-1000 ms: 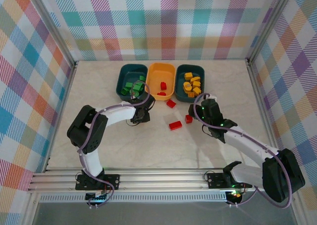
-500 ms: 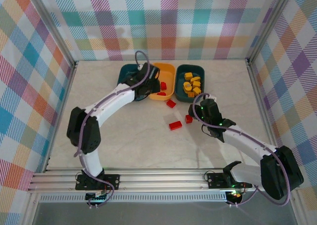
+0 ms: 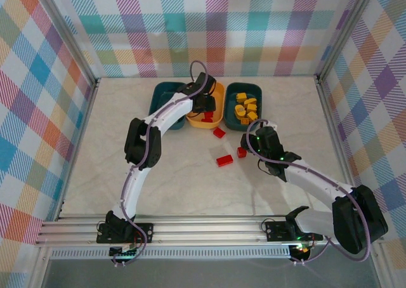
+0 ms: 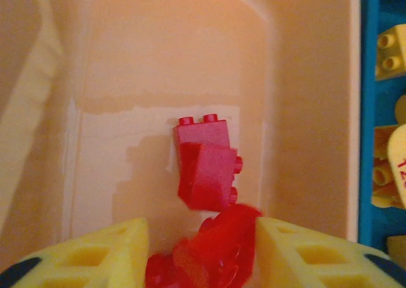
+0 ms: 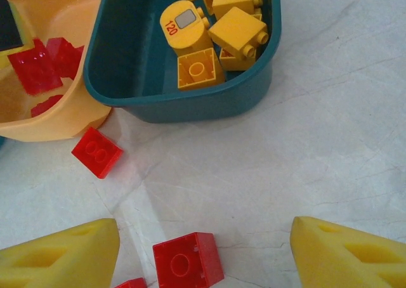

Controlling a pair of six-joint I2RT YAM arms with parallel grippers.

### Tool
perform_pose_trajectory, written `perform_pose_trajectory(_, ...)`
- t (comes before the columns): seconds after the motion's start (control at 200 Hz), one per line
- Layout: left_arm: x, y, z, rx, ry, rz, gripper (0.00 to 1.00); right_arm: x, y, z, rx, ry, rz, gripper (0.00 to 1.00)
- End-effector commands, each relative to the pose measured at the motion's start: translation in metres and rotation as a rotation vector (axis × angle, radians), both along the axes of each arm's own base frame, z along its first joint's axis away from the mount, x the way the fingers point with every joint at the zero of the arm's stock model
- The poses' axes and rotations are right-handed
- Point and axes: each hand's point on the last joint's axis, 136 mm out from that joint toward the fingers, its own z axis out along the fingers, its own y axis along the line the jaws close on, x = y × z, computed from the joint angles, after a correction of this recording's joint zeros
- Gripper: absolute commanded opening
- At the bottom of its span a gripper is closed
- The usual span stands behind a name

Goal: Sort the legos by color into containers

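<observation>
My left gripper (image 3: pixel 204 104) hangs inside the yellow-orange container (image 3: pixel 217 120). Its jaws stand open, and a blurred translucent red lego (image 4: pixel 219 247) sits loose between the fingers, against the right one. Below lie other red legos (image 4: pixel 206 164) on the tub floor (image 4: pixel 127 78). My right gripper (image 3: pixel 249 146) is low over the table and open wide. A red lego (image 5: pixel 187 261) lies between its fingers (image 5: pixel 70 253), nearer the left one. Two more red legos (image 3: pixel 219 132) (image 3: pixel 224 160) lie on the table. Yellow legos (image 3: pixel 246 107) fill the right teal container (image 3: pixel 229 94).
The left teal container (image 3: pixel 160 101) is partly covered by my left arm. One red lego (image 5: pixel 97 151) lies just beside the yellow-orange tub's wall (image 5: pixel 57 120). The teal tub's wall (image 5: pixel 184 104) stands close ahead of my right gripper. Checked walls enclose the table.
My left arm has swung from the table by the left tub to over the yellow-orange tub, and its jaws have parted round the red lego. The right gripper has opened a little wider.
</observation>
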Motion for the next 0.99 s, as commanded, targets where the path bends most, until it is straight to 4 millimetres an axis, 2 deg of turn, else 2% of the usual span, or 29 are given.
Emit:
perform_pose_trajectory(0.0, 0.004, 0.000, 0.017, -0.031, -0.009, -0.006, 0.57, 0.005, 0.002, 0.000, 0.004, 0.005, -0.008, 0.73)
perform_pose_trajectory(0.09, 0.000, 0.000, 0.033, -0.055, -0.011, -0.015, 0.60, 0.006, 0.004, -0.001, 0.005, 0.012, -0.002, 0.74)
perform_pose_trajectory(0.24, -0.016, 0.006, 0.085, -0.114, -0.089, -0.023, 0.65, 0.007, 0.009, -0.005, -0.001, 0.028, 0.022, 0.76)
perform_pose_trajectory(0.36, -0.045, 0.026, 0.116, -0.161, -0.156, 0.003, 0.72, 0.010, 0.019, -0.017, -0.008, 0.099, 0.053, 0.77)
perform_pose_trajectory(0.465, -0.079, 0.051, 0.118, -0.190, -0.187, 0.054, 0.78, 0.012, 0.024, -0.028, -0.016, 0.150, 0.062, 0.79)
perform_pose_trajectory(0.54, -0.106, 0.073, 0.108, -0.197, -0.191, 0.107, 0.83, 0.012, 0.026, -0.034, -0.020, 0.182, 0.068, 0.81)
perform_pose_trajectory(0.655, -0.149, 0.107, 0.076, -0.193, -0.163, 0.192, 0.89, 0.012, 0.031, -0.041, -0.021, 0.215, 0.080, 0.83)
perform_pose_trajectory(0.835, -0.215, 0.152, 0.021, -0.179, -0.097, 0.308, 0.92, 0.012, 0.040, -0.054, -0.045, 0.266, 0.095, 0.84)
perform_pose_trajectory(0.99, -0.250, 0.176, -0.003, -0.169, -0.072, 0.356, 0.93, 0.012, 0.043, -0.064, -0.061, 0.296, 0.100, 0.81)
